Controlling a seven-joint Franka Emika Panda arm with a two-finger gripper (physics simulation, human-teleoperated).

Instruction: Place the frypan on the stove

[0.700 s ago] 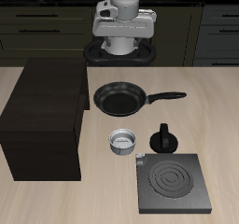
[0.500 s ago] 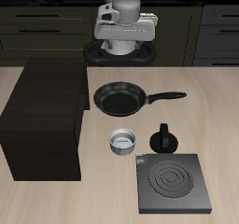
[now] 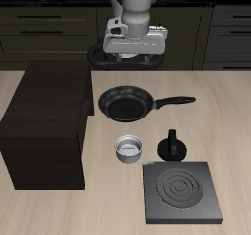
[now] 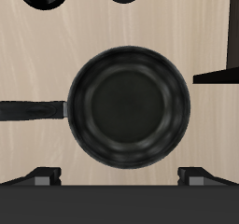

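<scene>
The frypan [image 3: 125, 104] is a round black pan with a long straight handle [image 3: 176, 101]. It lies on the table in the middle, behind the small metal bowl. The stove [image 3: 182, 192], a dark grey slab with light coil rings, sits near the table's front edge, apart from the pan. My gripper [image 3: 133, 51] hangs above the table behind the pan, open and empty. In the wrist view the pan [image 4: 127, 100] lies straight below, with its handle [image 4: 33, 108] pointing sideways. My gripper [image 4: 119, 176] has its fingertips [image 4: 42, 176] spread wide.
A large dark brown box [image 3: 47, 121] stands beside the pan and shows in the wrist view [image 4: 219, 76]. A small grey metal bowl [image 3: 129, 148] and the stove's black round knob [image 3: 173, 144] stand between pan and stove.
The gripper has come forward and down from the back of the table toward the frypan. The pan, bowl, knob and stove have not moved.
</scene>
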